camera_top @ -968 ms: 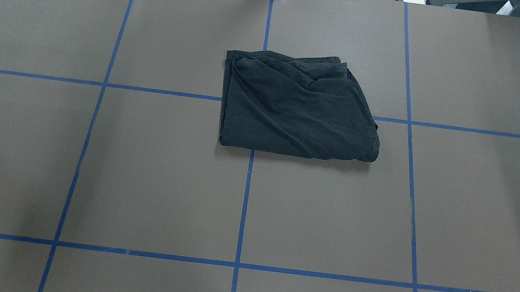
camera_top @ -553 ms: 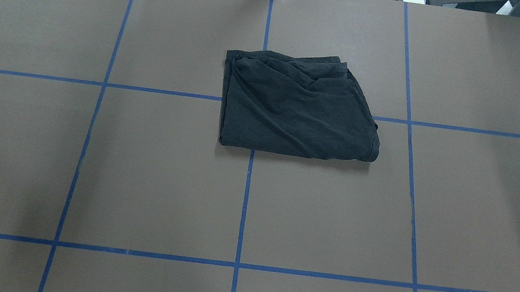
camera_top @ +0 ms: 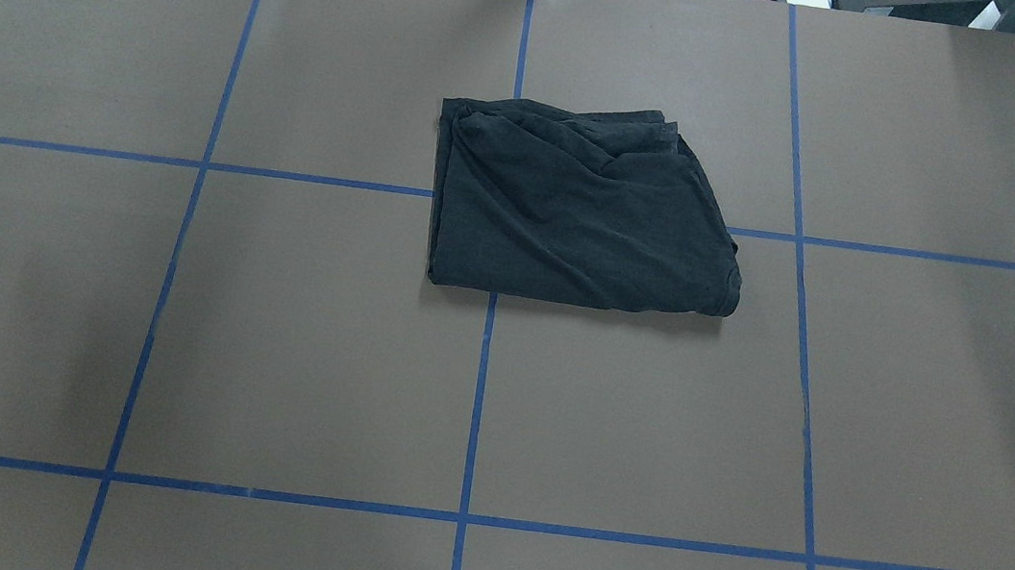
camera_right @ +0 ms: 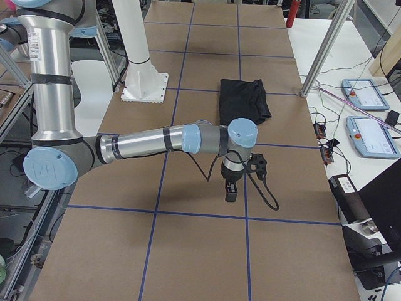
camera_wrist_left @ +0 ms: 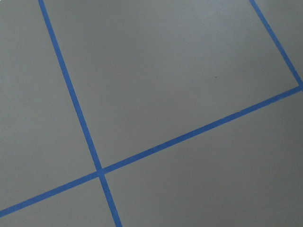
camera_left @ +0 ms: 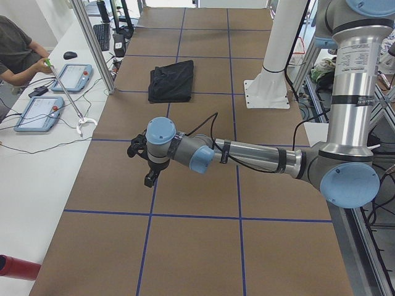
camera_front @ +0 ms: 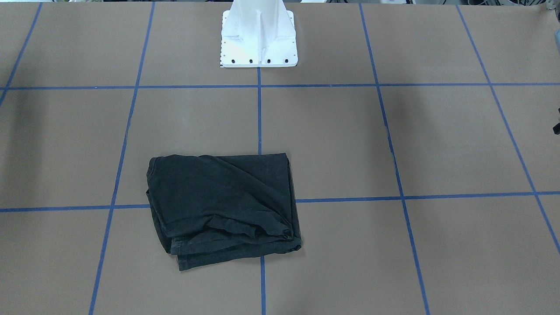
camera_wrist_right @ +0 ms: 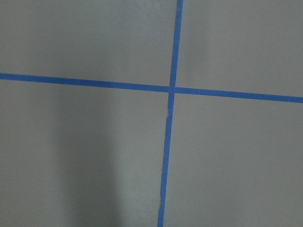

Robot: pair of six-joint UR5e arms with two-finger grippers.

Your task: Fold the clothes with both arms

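Black and soft, the t-shirt (camera_top: 574, 216) lies as a compact, roughly rectangular bundle on the desk (camera_top: 173, 331), well out in front of the white mounting base (camera_front: 258, 43), across the blue tape line (camera_top: 477, 398) that runs forward from that base and mostly toward the robot's right of it. No print shows, and the edge farthest from the base has several layers fanned out unevenly, so the fold looks nearly done but not tidy. The left end effector (camera_left: 150, 176) hangs high over bare desk far to the base's left, and the right end effector (camera_right: 230, 188) does the same far to the base's right. Both are well apart from the cloth, and I cannot tell whether the fingers of either are apart or together. Any finishing pass would probably do best with both arms coming in level from opposite sides, catching every layer of the fanned edge at once, then lifting little and laying it over slowly so the bundle does not drag or spring loose
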